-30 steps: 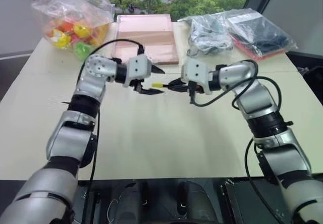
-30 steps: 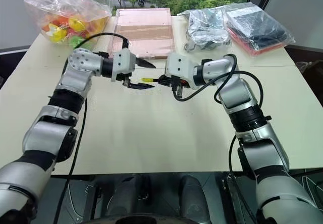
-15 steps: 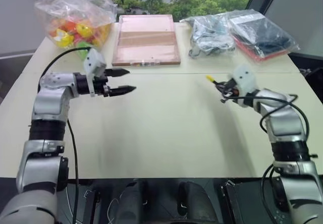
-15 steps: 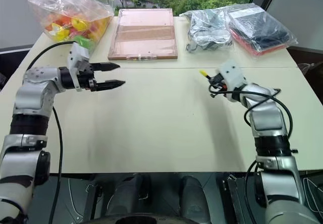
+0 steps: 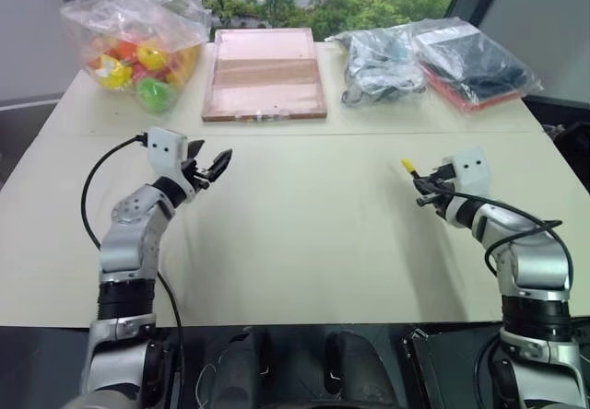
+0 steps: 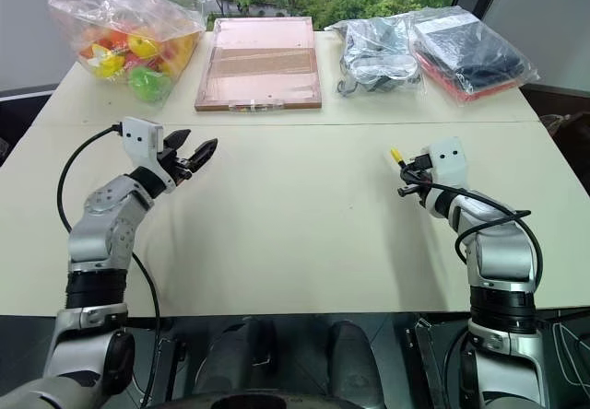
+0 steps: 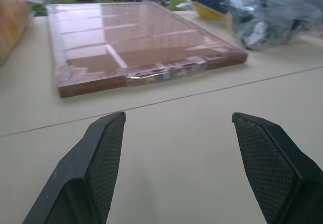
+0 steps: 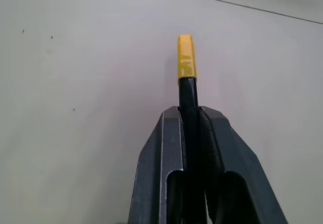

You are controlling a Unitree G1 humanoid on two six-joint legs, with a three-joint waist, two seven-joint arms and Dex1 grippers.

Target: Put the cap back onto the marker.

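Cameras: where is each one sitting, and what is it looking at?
Both eye views: on the head, looking down over the beige table, both arms showing.
Left wrist view: behind the open left gripper, facing the flat pinkish-brown divided box.
Right wrist view: behind the right gripper, shut on the thin black marker with its yellow cap on.
Shared: the box shows in eye and left wrist views.

desk [image 5: 304,234]: beige | far edge: bag of colourful toys [image 5: 138,31], pinkish flat tray [image 5: 265,73], two plastic-wrapped bundles [image 5: 433,54]
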